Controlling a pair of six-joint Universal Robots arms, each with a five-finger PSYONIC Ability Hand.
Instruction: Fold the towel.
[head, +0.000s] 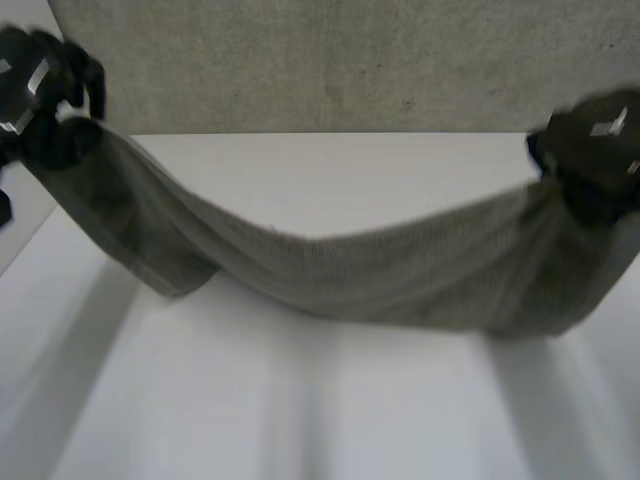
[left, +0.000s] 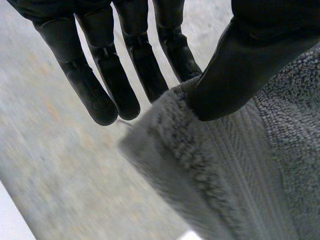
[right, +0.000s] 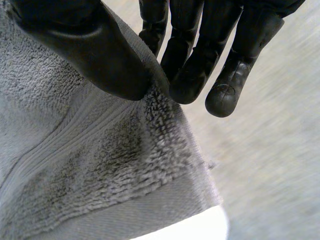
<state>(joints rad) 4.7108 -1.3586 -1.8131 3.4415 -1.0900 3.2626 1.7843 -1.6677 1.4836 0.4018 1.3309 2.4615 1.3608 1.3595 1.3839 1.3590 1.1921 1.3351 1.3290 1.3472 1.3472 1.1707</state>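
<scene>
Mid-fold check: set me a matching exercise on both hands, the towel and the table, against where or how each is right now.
Things:
1. left hand
2. right hand
3. towel
4. table

Places and states:
A. white, lying below the towel
B. grey, lifted and sagging in the middle between two holds
C. pinching the towel's end between thumb and fingers, at the head view's right
D. pinching the towel's end between thumb and fingers, at the head view's left

Pairs: 1-D, 2-C, 3-B, 4-A.
</scene>
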